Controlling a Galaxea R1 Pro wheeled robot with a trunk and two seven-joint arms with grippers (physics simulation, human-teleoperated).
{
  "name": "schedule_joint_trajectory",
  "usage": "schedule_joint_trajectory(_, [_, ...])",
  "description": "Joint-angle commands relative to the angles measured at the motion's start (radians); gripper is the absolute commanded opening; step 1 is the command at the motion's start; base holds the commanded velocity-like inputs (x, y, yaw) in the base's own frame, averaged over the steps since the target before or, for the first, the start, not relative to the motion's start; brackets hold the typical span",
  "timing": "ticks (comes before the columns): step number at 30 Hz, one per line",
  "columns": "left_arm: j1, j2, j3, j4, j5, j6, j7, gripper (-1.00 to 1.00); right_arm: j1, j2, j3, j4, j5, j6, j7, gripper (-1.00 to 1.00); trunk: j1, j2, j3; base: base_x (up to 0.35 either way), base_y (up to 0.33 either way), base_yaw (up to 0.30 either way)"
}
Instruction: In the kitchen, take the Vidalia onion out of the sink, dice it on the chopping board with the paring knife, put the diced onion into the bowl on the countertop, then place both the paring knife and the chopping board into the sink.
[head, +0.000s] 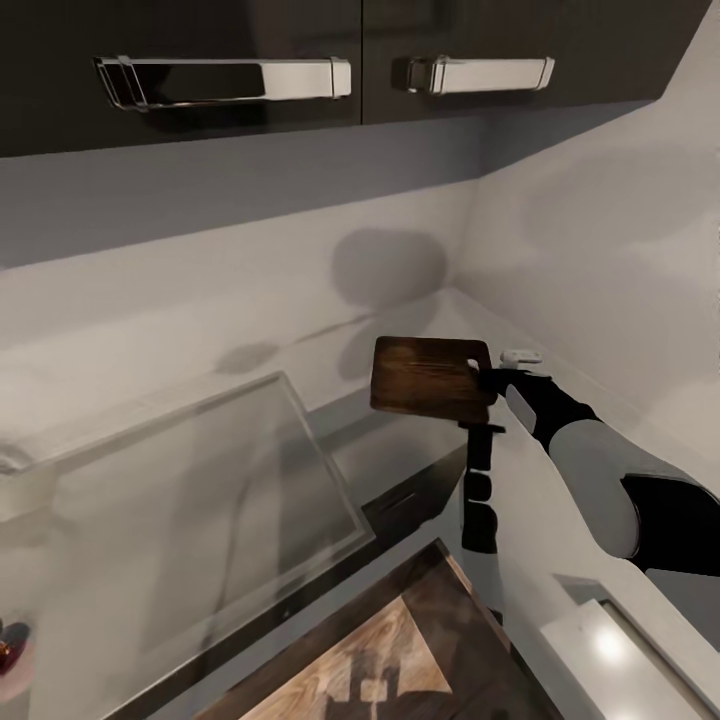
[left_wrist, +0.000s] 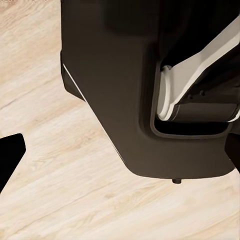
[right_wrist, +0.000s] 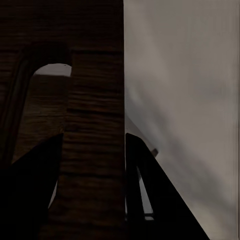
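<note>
My right gripper (head: 488, 380) is shut on the handle end of the dark wooden chopping board (head: 430, 375) and holds it in the air, roughly level, over the countertop near the wall corner. In the right wrist view the board's handle strip with its cut-out (right_wrist: 92, 100) runs between my two dark fingers (right_wrist: 150, 195), which press on either side of it. The steel sink (head: 180, 500) lies to the left of the board and below it. In the left wrist view, dark fingertips (left_wrist: 10, 155) stand far apart at the picture's edges, with my own dark base (left_wrist: 125, 90) and pale wood floor beyond.
Dark wall cabinets with chrome handles (head: 230, 78) hang overhead. A black segmented upright piece (head: 480, 490) stands just below the board. A small dark red thing (head: 10, 645) sits at the far left edge. Wood floor (head: 380, 660) shows past the counter's front edge.
</note>
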Motion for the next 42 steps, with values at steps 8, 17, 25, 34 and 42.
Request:
schedule_joint_trajectory(8, [0.001,0.0,-0.001,-0.001,0.001,-0.001,0.0,1.0,-0.001,0.0,-0.005,-0.002,0.0,0.006,-0.001,-1.0,0.001,-0.002,0.011,-0.05,0.004,0.0])
schedule_joint_trajectory(17, [0.001,0.001,-0.001,-0.001,0.001,-0.001,0.0,1.0,-0.001,0.0,-0.005,-0.002,0.0,0.006,-0.001,-1.0,0.001,-0.002,0.026,-0.218,0.09,0.0])
schedule_joint_trajectory(25, [0.001,0.001,-0.001,-0.001,0.001,-0.001,0.0,1.0,-0.001,0.0,-0.005,-0.002,0.0,0.006,-0.001,-1.0,0.001,-0.002,0.037,-0.233,0.104,0.0])
schedule_joint_trajectory(34, [0.001,0.0,-0.001,0.003,0.001,-0.001,0.0,1.0,0.002,-0.001,-0.005,-0.001,0.001,0.005,0.001,-1.0,0.001,-0.002,0.038,-0.233,0.094,0.0])
schedule_joint_trajectory(42, [0.0,0.0,-0.001,0.005,0.001,-0.001,0.0,1.0,0.002,0.0,-0.005,-0.002,0.0,0.006,0.0,-1.0,0.001,-0.002,0.038,-0.233,0.087,0.0])
